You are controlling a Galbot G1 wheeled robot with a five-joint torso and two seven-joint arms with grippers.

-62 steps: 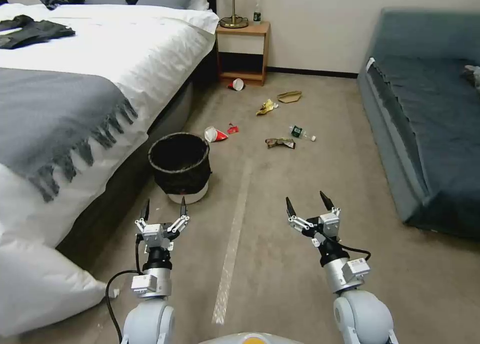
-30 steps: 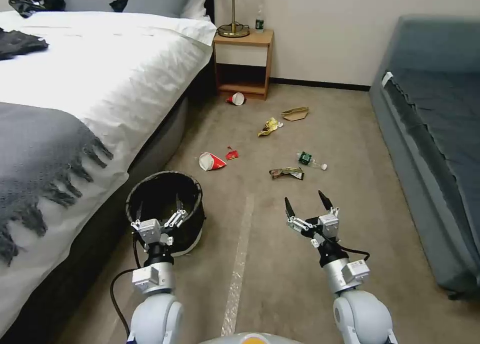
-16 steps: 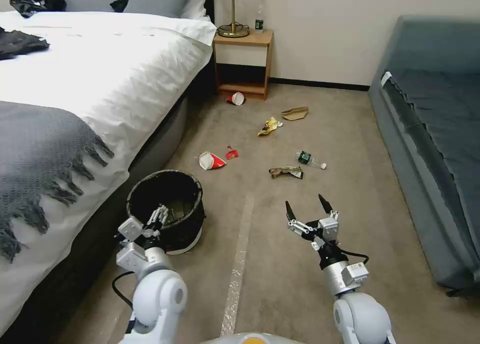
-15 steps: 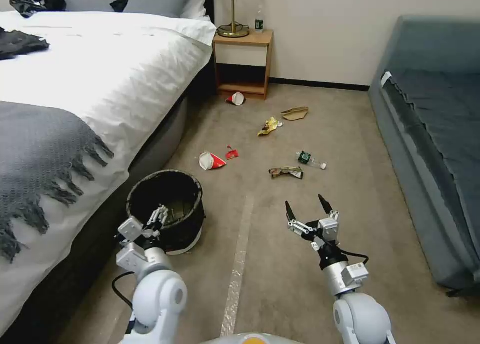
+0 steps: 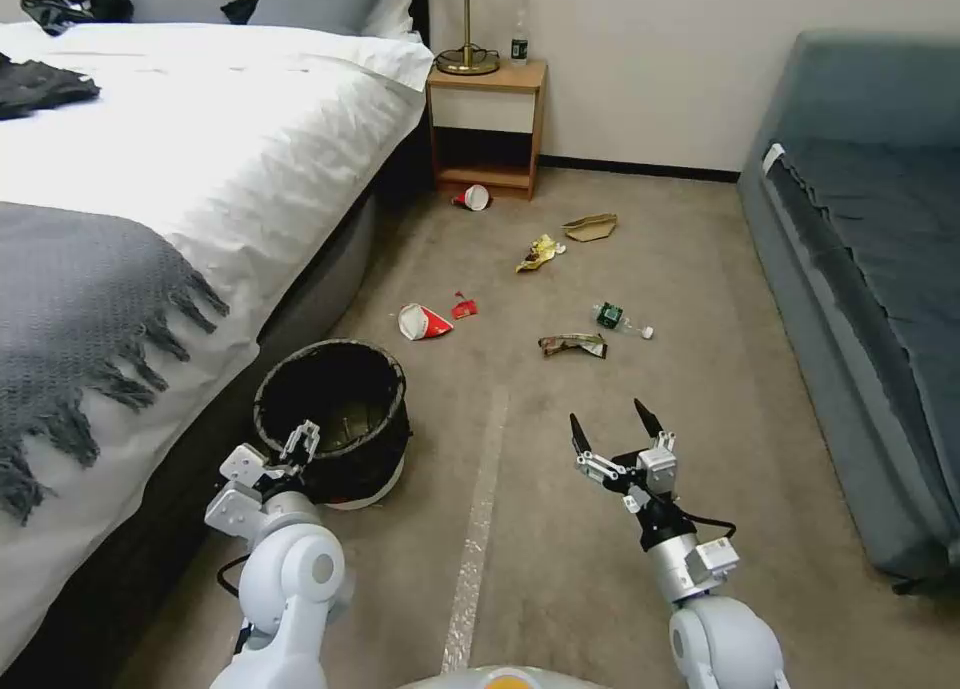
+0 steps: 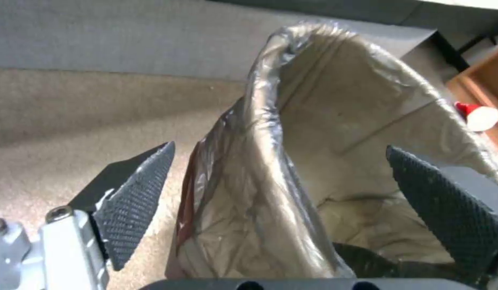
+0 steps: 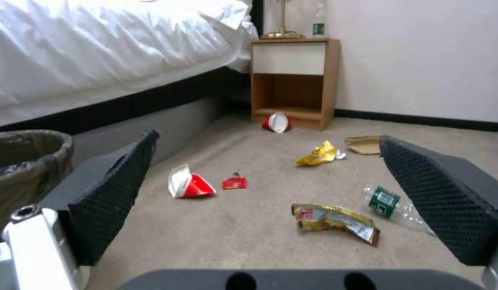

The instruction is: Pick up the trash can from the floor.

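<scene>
1. Head view: the left gripper has swung down and across to the near rim of the trash can, where a moment ago it hovered upright in front of the can. Its fingers are spread wide, one finger tip reaching over the rim. I judge this to be the approach for a rim grasp, with nothing closed on yet. The can stands on the floor beside the bed, left of a pale tape strip.

2. Head view: the right gripper has sunk slightly and hangs idle above bare carpet, fingers wide apart, well clear of the can.

3. Left wrist view: the can's rim runs between the two fingers, so one textured pad sits outside the wall and the other over the opening. The liner looks thin, glossy and creased, folded over the rim; it will probably slip or bunch under the pads, so the grip needs the stiff wall beneath it.

4. Right wrist view: the gap between the wide fingers frames short-pile carpet strewn with litter: a red-and-white paper cup, a crumpled foil wrapper, a small plastic bottle and a yellow wrapper. The can sits off beside one finger.
</scene>
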